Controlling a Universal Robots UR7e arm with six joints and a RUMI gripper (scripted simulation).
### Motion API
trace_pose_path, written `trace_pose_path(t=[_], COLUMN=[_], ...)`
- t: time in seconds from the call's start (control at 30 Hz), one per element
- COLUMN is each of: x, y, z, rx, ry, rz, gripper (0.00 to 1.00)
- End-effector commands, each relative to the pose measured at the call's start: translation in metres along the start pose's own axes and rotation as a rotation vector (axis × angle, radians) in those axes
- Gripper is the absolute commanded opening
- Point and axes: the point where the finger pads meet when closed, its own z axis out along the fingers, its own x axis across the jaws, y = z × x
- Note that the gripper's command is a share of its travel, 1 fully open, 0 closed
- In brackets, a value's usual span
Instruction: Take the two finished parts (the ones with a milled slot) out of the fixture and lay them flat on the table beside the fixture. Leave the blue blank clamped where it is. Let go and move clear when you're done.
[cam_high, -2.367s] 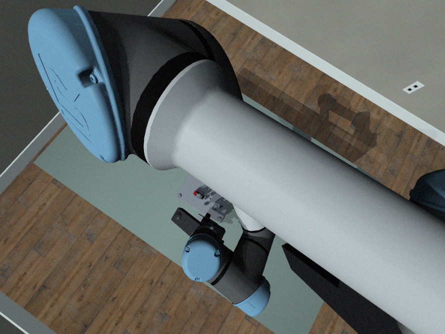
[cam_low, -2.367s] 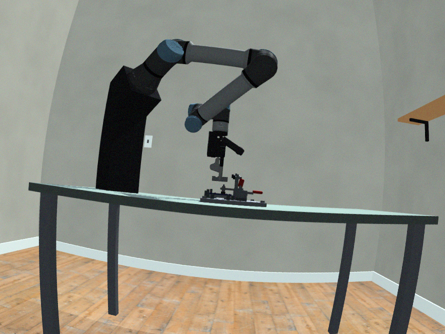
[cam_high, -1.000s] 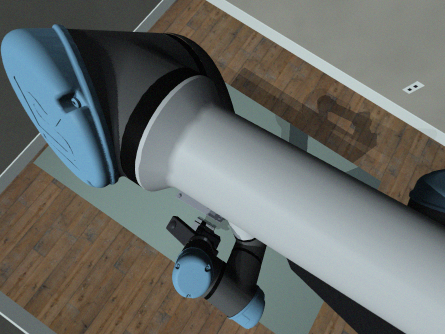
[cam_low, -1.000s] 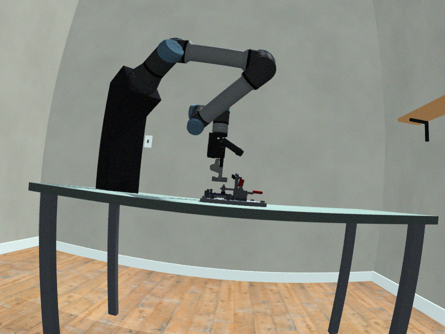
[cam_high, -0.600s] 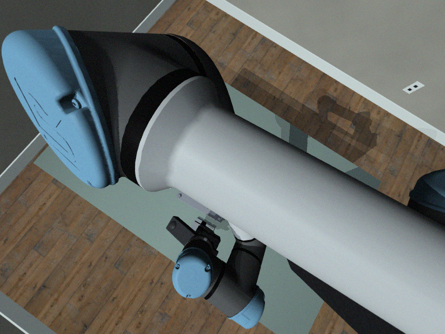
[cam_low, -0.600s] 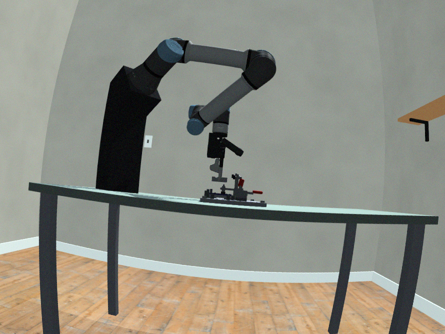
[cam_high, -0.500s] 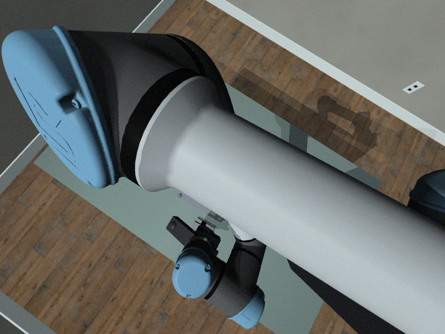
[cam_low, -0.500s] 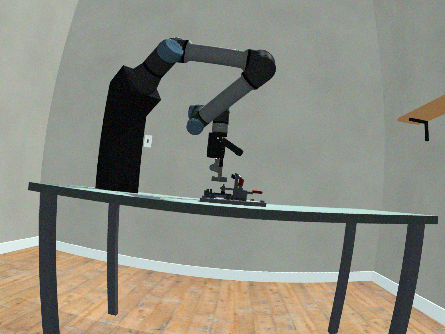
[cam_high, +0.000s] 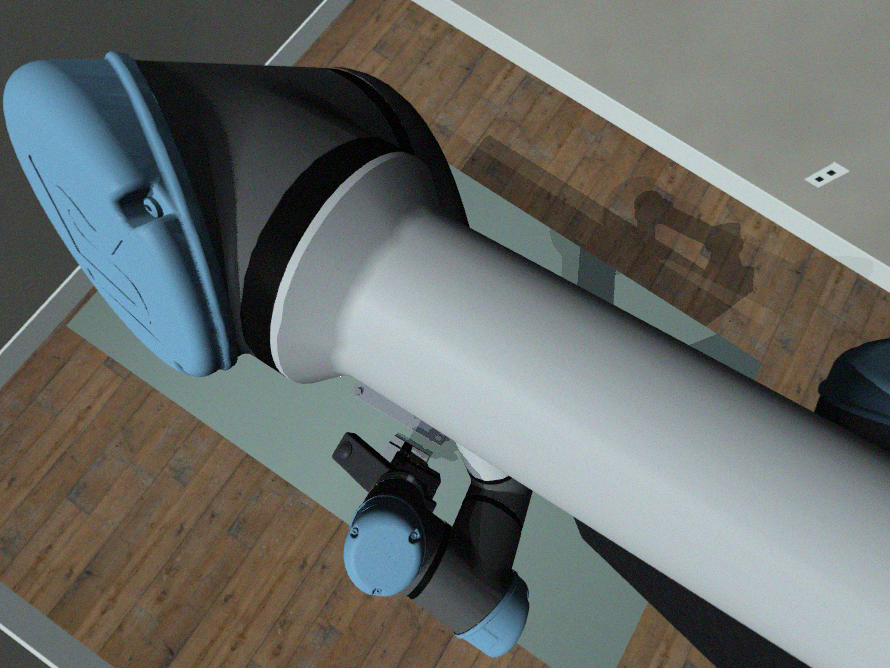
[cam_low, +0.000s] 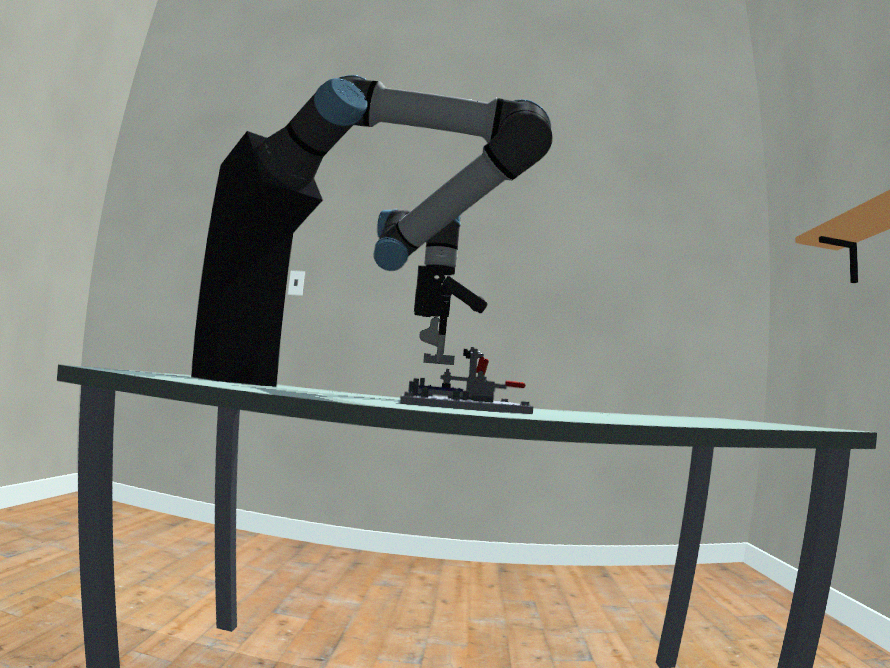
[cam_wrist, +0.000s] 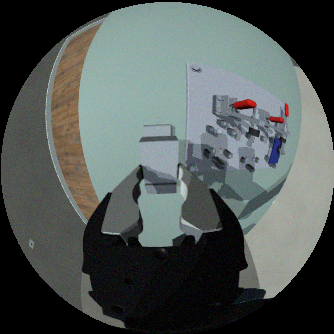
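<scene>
One grey finished part (cam_wrist: 158, 165) hangs above the table (cam_low: 647, 429) beside the fixture (cam_wrist: 210, 100), pinched in the gripper (cam_wrist: 159, 200). Lower it gently, tip it flat, then release. One blue blank (cam_wrist: 274, 151) remains clamped; a second finished part probably sits there, indistinct

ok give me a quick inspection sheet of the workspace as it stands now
surface: pale green table on dark legs.
job's things: grey fixture lies on the table, red clamp handles on it; blue blank sits in the fixture; one grey part is held in the air, off to the side of the fixture.
clutter: nothing seen.
grippers: gripper has its jaws shut on the grey part.
cables: nothing seen.
surroundings: wooden floor, grey walls, wooden wall shelf, black pedestal bearing the arm.
</scene>
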Motion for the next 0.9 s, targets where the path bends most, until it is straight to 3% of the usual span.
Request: trace_pose_path(t=[0.0, 0.37, 0.87], x=[-0.001, -0.001, -0.001], y=[-0.008, -0.025, -0.075], z=[-0.001, -0.002, -0.002], rx=[0.007, 0.007, 0.007], ry=[-0.001, -0.001, -0.001], rz=[0.002, 0.002, 0.002], gripper=[0.0, 0.0, 0.0])
